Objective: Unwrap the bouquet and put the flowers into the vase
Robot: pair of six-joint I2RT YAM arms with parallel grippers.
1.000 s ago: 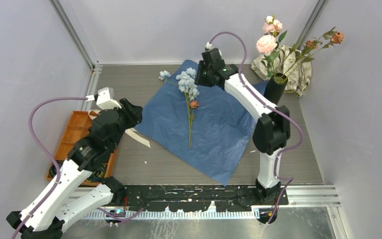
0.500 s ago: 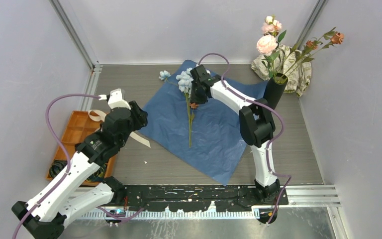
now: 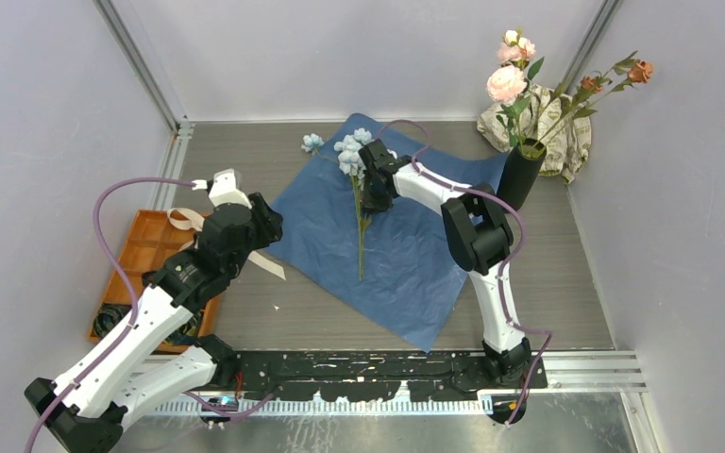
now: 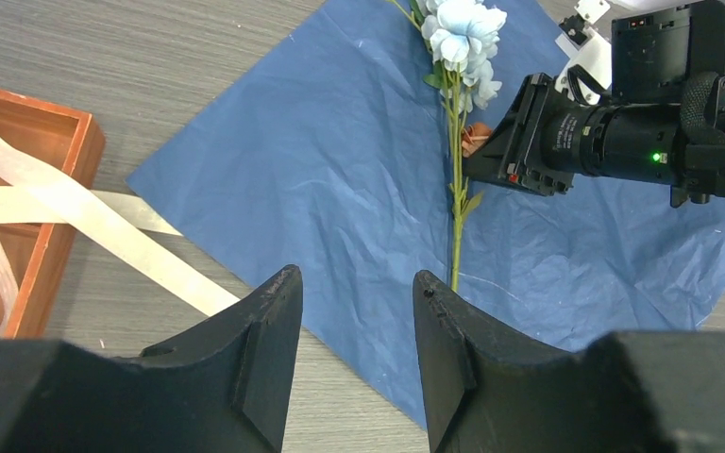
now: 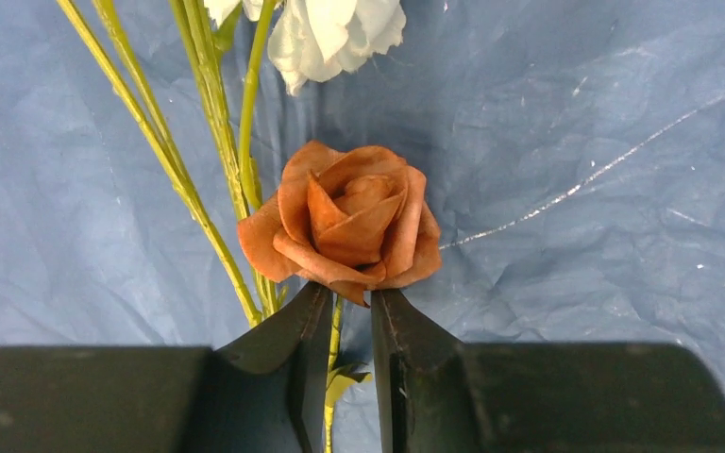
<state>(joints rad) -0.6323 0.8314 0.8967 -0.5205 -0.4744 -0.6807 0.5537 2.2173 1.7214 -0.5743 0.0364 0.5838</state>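
Note:
The blue paper sheet (image 3: 406,255) lies unwrapped and flat on the table. On it rest pale blue flowers (image 3: 352,151) on a long green stem (image 3: 360,241), with a small rust-orange rose (image 5: 349,222) beside them. My right gripper (image 5: 349,294) is low over the sheet just under the rose head. Its jaws stand narrowly apart with the rose's thin stem between them. The black vase (image 3: 521,175) at the back right holds pink (image 3: 506,83) and rust (image 3: 639,71) blooms. My left gripper (image 4: 357,278) hovers open and empty over the paper's left edge.
A cream ribbon (image 4: 104,231) trails from the orange wooden tray (image 3: 146,250) on the left onto the table. A beige patterned cloth (image 3: 571,142) sits behind the vase. Grey walls close in at the back and on both sides.
My right gripper dropped from above the blue blooms down to the rust rose, and its jaws narrowed around the stem. The left arm shifted slightly right.

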